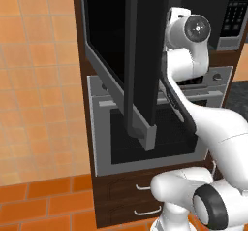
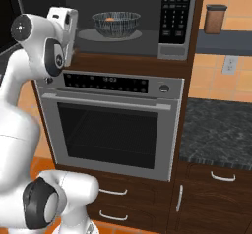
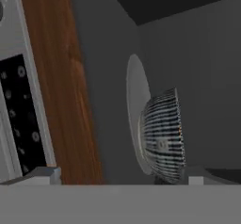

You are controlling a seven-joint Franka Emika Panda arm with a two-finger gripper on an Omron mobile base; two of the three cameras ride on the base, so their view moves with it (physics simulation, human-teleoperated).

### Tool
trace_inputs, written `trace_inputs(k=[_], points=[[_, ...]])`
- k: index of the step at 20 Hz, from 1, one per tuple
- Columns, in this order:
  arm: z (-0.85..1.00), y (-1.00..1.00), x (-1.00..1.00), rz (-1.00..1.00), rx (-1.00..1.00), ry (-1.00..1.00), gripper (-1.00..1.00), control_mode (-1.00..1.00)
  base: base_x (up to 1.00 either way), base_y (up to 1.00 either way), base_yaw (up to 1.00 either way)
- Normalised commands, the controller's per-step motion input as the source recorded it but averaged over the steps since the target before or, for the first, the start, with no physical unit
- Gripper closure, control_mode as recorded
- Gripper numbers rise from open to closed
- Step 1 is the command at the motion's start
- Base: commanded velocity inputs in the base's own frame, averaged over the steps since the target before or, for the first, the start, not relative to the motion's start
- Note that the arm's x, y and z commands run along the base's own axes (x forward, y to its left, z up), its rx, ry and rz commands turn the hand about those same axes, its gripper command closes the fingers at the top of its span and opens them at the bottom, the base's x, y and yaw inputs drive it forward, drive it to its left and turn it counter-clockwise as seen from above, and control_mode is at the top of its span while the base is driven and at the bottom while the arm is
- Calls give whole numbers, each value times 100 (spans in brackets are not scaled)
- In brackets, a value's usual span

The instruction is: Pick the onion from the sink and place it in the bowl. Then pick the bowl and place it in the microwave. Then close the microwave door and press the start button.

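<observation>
The clear faceted bowl (image 2: pixel 116 23) stands on the round turntable (image 2: pixel 109 35) inside the microwave (image 2: pixel 123 2), with the orange onion (image 2: pixel 111 18) in it. In the hand view the bowl (image 3: pixel 162 136) appears rolled on its side, and a sliver of onion (image 3: pixel 179 131) shows through the glass. My gripper (image 3: pixel 122 178) is open and holds nothing. It hovers at the cavity's left front, clear of the bowl. The microwave door (image 1: pixel 106 36) is swung wide open, its bar handle (image 1: pixel 140 65) facing left. The keypad (image 2: pixel 176 12) is right of the cavity. The sink is out of view.
A steel-fronted oven (image 2: pixel 108 130) with its control strip (image 2: pixel 106 83) sits directly under the microwave. Below it are wooden drawers (image 2: pixel 113 203). To the right lie a dark stone counter (image 2: pixel 216 130) and a shelf with a brown canister (image 2: pixel 215 19).
</observation>
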Motion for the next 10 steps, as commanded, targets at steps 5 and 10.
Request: trace_inputs(k=[5,10], points=[[-94,44,-100,0,-10,11,-100,-100,0,0,0],[-86,8,-100,0,-4,12,-100,-100,0,0,0]])
